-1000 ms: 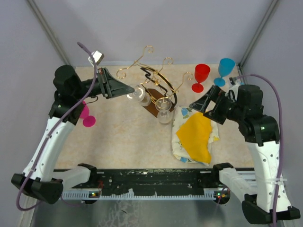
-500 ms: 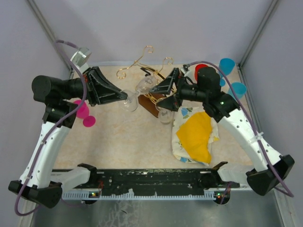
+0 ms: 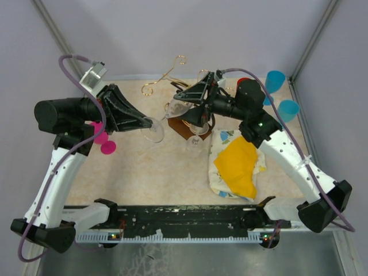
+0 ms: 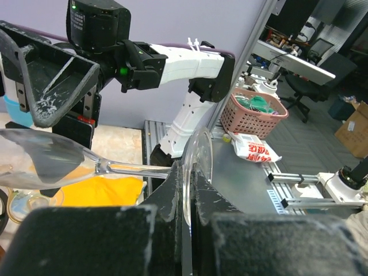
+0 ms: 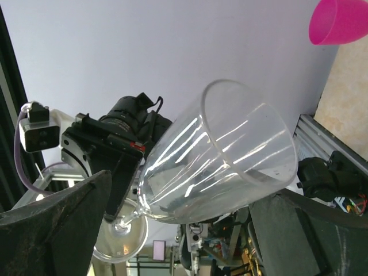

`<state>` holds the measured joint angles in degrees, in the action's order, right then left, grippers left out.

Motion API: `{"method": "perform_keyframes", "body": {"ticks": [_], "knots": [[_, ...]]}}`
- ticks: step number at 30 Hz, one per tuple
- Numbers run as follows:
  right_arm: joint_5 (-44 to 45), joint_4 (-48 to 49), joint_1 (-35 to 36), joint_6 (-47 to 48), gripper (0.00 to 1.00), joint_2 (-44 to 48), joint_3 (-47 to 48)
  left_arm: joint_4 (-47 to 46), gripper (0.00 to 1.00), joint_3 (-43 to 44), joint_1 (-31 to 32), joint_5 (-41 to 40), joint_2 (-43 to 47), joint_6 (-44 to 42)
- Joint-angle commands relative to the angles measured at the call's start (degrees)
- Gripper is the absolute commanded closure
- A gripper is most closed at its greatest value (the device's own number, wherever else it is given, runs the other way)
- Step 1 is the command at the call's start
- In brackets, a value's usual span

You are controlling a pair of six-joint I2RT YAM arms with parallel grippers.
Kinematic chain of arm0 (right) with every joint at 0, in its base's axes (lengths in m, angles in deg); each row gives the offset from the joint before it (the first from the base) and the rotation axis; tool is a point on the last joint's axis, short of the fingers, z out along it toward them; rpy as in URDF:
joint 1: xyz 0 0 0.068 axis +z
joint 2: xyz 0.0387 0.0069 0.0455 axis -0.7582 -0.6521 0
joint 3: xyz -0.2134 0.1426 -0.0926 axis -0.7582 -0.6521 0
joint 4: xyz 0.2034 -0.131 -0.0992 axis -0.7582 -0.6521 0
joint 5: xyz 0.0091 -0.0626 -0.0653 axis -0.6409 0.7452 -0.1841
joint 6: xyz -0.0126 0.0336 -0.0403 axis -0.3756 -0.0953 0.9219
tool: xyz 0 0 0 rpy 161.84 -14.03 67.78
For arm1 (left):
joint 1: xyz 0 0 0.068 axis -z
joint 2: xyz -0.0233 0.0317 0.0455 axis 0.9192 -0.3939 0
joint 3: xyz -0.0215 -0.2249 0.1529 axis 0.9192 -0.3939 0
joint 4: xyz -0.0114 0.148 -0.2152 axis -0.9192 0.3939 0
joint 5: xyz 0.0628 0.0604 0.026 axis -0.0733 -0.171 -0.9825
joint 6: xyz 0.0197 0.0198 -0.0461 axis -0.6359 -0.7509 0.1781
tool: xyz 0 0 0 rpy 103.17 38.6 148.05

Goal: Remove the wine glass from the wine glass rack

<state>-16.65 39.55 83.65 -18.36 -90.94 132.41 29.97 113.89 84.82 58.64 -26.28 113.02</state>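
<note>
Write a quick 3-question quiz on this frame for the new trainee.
1. Multiple choice: which part of the clear wine glass does the left gripper clamp? A) bowl B) stem C) foot
2. True or false: the fingers of the right gripper sit on either side of that glass's bowl.
3. Fill in: the cloth lying to the right of the wine glass rack has a large ___ patch.

Key: 1 C; 2 true; 3 yellow.
</note>
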Motion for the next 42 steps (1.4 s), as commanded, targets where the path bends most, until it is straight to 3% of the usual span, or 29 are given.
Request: {"method": "perform_keyframes", "body": {"ticks": [1, 10, 20, 27, 32, 39, 42], "knots": [[0.46, 6.16, 1.64, -2.44, 0.02, -1.96, 1.85, -7.00, 1.00, -0.53, 0.36, 1.34, 0.85, 2.08], [2.00, 6.22, 2.41, -2.54, 0.28, -3.12, 2.74, -7.31, 1.00, -0.42, 0.44, 2.06, 1.10, 1.86], [2.29, 8.14, 2.39, -4.35, 0.27, -1.36, 0.45, 0.53, 1.00, 0.69, 0.44, 2.66, 1.29, -4.55], [0.93, 12.33, 2.39, -8.75, 0.27, -1.22, -0.64, 19.51, 1.00, 2.81, 0.40, 3.32, 2.65, -21.32], [0.20, 13.30, 2.39, -11.78, 0.28, -1.11, -0.78, 21.39, 1.00, -0.83, 0.39, 3.18, 5.17, -25.86], [-0.85, 10.40, 2.40, -11.98, 0.36, -1.53, 2.18, 28.79, 1.00, -3.59, 0.44, 1.93, 8.30, -35.66], [-0.66, 8.63, 2.39, -10.56, 0.44, -1.70, 3.67, 29.66, 1.00, -3.16, 0.37, 2.31, 8.08, -36.32]]}}
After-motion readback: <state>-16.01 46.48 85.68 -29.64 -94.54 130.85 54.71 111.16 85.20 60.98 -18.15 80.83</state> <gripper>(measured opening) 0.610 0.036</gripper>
